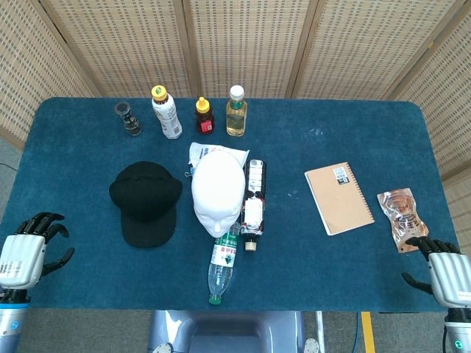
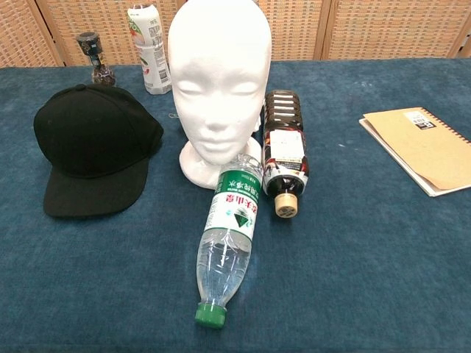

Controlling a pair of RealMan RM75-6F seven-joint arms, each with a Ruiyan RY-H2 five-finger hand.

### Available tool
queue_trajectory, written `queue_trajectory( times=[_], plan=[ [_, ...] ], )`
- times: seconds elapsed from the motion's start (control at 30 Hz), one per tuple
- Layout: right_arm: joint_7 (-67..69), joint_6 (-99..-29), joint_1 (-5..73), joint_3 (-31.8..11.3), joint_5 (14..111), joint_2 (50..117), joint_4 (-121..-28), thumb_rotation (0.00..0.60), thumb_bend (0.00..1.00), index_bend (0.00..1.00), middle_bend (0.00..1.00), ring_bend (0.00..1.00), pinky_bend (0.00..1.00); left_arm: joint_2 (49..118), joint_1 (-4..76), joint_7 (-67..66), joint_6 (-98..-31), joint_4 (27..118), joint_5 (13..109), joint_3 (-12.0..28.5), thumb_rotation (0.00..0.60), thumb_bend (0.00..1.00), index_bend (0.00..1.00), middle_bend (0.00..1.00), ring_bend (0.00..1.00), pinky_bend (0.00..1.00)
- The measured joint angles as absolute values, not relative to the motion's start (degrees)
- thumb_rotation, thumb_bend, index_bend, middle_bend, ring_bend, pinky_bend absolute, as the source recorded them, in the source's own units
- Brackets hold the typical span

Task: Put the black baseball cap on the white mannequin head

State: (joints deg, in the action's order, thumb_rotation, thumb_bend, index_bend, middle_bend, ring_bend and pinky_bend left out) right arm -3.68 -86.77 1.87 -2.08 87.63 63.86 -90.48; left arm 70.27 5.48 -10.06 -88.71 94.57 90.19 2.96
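- The cap [image 1: 145,202], soft black fabric with a rounded crown and flat brim, lies untouched on the blue felt counter [image 1: 316,257] just left of the head [image 1: 218,193], brim toward the robot; nothing is on the head yet.
- The head is smooth white foam, upright on its base and facing the robot, so its bare crown stands free to take the cap.
- A clear plastic bottle [image 1: 221,265] lies on its side against the head's front; a dark bottle [image 1: 252,204] lies just to its right.
- The left hand [image 1: 26,254] hangs at the counter's near edge, well left of the head, holding nothing, fingers loosely spread.
- The right hand [image 1: 441,272] is far right of the head, equally empty, fingers apart.
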Motion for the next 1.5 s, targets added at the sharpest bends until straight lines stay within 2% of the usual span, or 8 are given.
queue_trajectory(
  times=[0.17, 0.43, 0.93, 1.5],
  plan=[
    [-3.7, -86.7, 1.9, -2.1, 87.8, 63.9, -90.4, 0.600, 0.09, 0.34, 0.38, 0.39, 0.36, 71.7, 7.8, -12.6, -87.2, 93.5, 91.0, 3.9, 0.600, 0.22, 0.60, 0.55, 0.43, 0.51],
    [-3.6, -86.8, 1.8, -2.1, 87.7, 64.0, -90.2, 0.600, 0.09, 0.34, 0.38, 0.39, 0.36, 76.4, 12.0, -16.4, -83.6, 91.4, 92.8, 4.8, 0.600, 0.22, 0.74, 0.73, 0.57, 0.66],
    [-3.0, -86.6, 1.5, -2.1, 87.2, 64.1, -89.5, 0.600, 0.09, 0.34, 0.38, 0.39, 0.36, 86.8, 16.9, -19.5, -75.2, 84.4, 90.0, 3.8, 0.600, 0.22, 0.75, 0.74, 0.58, 0.67],
    [-2.6, -86.0, 1.5, -2.0, 86.8, 64.4, -89.0, 0.600, 0.09, 0.34, 0.38, 0.39, 0.36, 96.0, 16.7, -20.3, -74.6, 75.9, 86.1, 2.8, 0.600, 0.21, 0.75, 0.74, 0.58, 0.68]
  ],
)
